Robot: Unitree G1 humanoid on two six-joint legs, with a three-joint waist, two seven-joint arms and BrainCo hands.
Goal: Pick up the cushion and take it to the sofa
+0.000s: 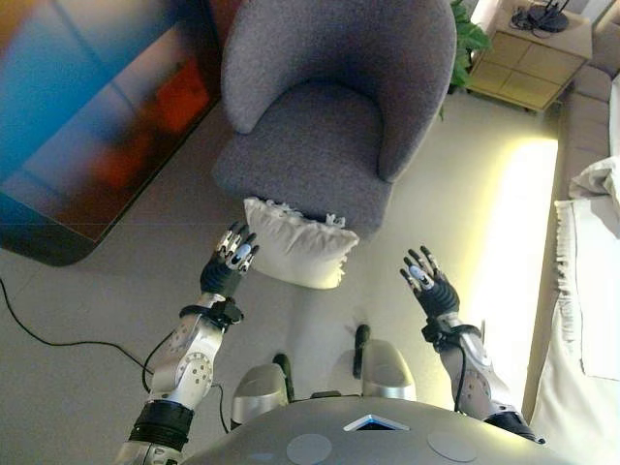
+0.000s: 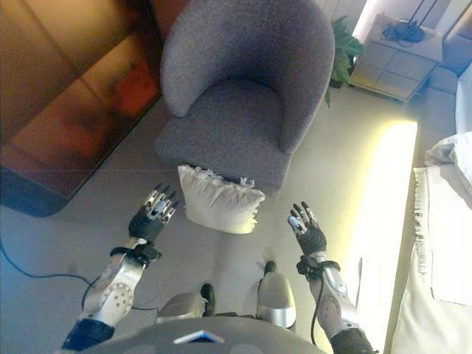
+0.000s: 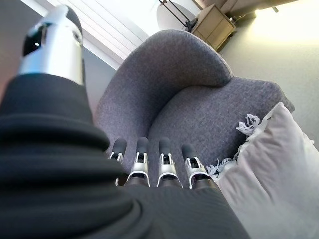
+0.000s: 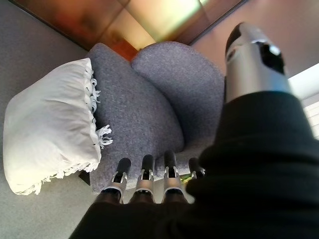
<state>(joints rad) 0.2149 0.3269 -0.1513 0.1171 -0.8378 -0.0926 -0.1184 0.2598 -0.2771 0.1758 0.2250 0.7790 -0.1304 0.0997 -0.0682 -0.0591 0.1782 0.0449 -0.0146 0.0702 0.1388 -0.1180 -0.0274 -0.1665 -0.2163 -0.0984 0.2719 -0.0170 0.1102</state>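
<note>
A white fringed cushion (image 1: 298,244) leans on the floor against the front of a grey armchair (image 1: 320,107). My left hand (image 1: 229,263) is held up just left of the cushion, fingers straight, open and holding nothing. My right hand (image 1: 428,283) is raised to the right of the cushion, a gap away from it, also open and empty. Both wrist views show the cushion (image 3: 279,164) (image 4: 50,129) beyond straight fingers (image 3: 167,164) (image 4: 144,181). A pale sofa (image 1: 591,242) with white covers runs along the right edge.
A dark low table (image 1: 87,126) with a glossy top stands at the left. A light wooden cabinet (image 1: 528,58) and a green plant (image 1: 467,39) sit at the back right. Pale floor lies between the armchair and the sofa.
</note>
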